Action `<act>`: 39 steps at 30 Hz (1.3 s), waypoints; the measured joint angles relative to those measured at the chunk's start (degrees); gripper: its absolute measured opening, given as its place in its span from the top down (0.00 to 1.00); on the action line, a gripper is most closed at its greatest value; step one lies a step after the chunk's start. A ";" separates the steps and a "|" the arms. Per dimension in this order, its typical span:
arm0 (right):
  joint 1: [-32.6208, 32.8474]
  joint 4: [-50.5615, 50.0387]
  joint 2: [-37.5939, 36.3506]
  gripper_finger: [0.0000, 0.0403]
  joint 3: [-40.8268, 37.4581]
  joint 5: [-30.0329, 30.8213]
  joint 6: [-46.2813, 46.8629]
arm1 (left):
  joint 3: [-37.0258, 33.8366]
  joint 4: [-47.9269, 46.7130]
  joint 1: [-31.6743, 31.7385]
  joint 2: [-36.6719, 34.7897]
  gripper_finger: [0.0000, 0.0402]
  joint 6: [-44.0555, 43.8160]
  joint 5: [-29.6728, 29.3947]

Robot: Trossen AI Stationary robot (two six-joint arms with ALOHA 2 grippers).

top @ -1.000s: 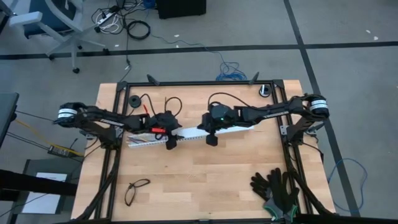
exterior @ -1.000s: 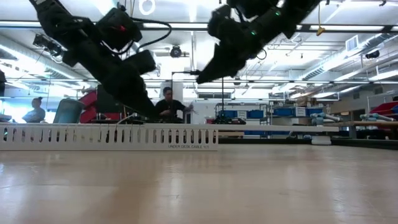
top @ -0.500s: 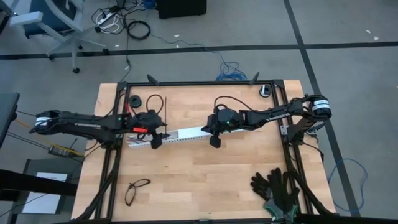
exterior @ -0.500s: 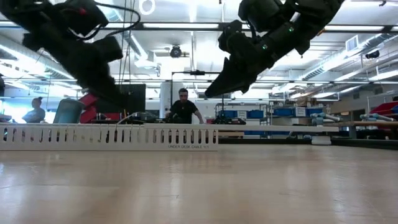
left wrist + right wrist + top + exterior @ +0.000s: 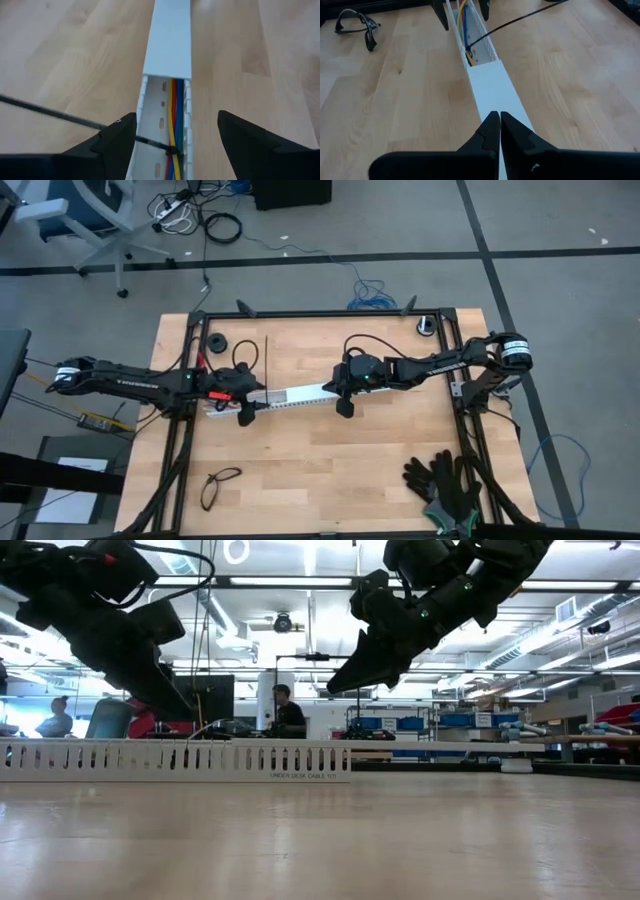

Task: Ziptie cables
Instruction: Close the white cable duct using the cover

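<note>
The cables (image 5: pixel 175 125) are yellow, orange and blue wires lying lengthwise in the open channel of a white perforated rail (image 5: pixel 300 394) on the table. A black zip tie (image 5: pixel 172 148) circles them, and its thin tail (image 5: pixel 50 114) sticks out sideways. A smooth white cover (image 5: pixel 495 90) closes the rail's right part. My left gripper (image 5: pixel 176 115) is open above the rail's uncovered left part, one finger on each side. My right gripper (image 5: pixel 499 116) is shut and hovers over the cover. In the low view both grippers (image 5: pixel 183 712) (image 5: pixel 333 688) stand above the rail (image 5: pixel 180 758).
Glasses (image 5: pixel 220 485) lie near the table's near-left corner, and black gloves (image 5: pixel 445 485) near its near-right corner. A black ring (image 5: pixel 213 343) sits at the far left, with a small round part (image 5: pixel 427 326) at the far right corner. A person (image 5: pixel 283 712) stands in the room behind.
My left arm has pulled back, and its gripper has slid along the rail toward the table's left edge, staying open over the uncovered part. My right gripper has shifted slightly toward the right and kept still since. The rail has not moved.
</note>
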 joint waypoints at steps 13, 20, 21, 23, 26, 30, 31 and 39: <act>0.02 0.03 0.00 1.00 0.00 0.00 0.13 | 0.02 5.80 0.00 7.20 0.37 0.22 -0.37; 0.02 0.00 0.00 1.00 0.00 -0.15 0.35 | 0.25 11.53 0.00 15.70 0.36 5.69 1.09; 0.02 0.00 0.00 1.00 0.00 -0.60 0.35 | 0.31 11.45 0.00 16.72 0.36 6.28 1.16; 0.03 -0.02 0.00 1.00 0.00 -0.95 0.35 | 0.86 11.59 0.00 18.46 0.36 6.63 1.10; 0.13 -0.02 0.00 1.00 0.00 -1.02 0.33 | 1.49 11.35 0.00 20.19 0.35 6.85 1.16; 0.13 -0.13 0.02 1.00 0.00 -1.09 0.33 | 3.46 12.35 0.00 20.46 0.33 7.95 2.14; 0.13 -0.15 0.02 1.00 0.00 -1.09 0.33 | 3.97 11.91 0.00 20.46 0.33 8.17 2.19; 0.13 -0.39 0.02 1.00 0.02 -1.11 0.28 | 6.29 9.87 0.35 20.48 0.33 11.41 1.77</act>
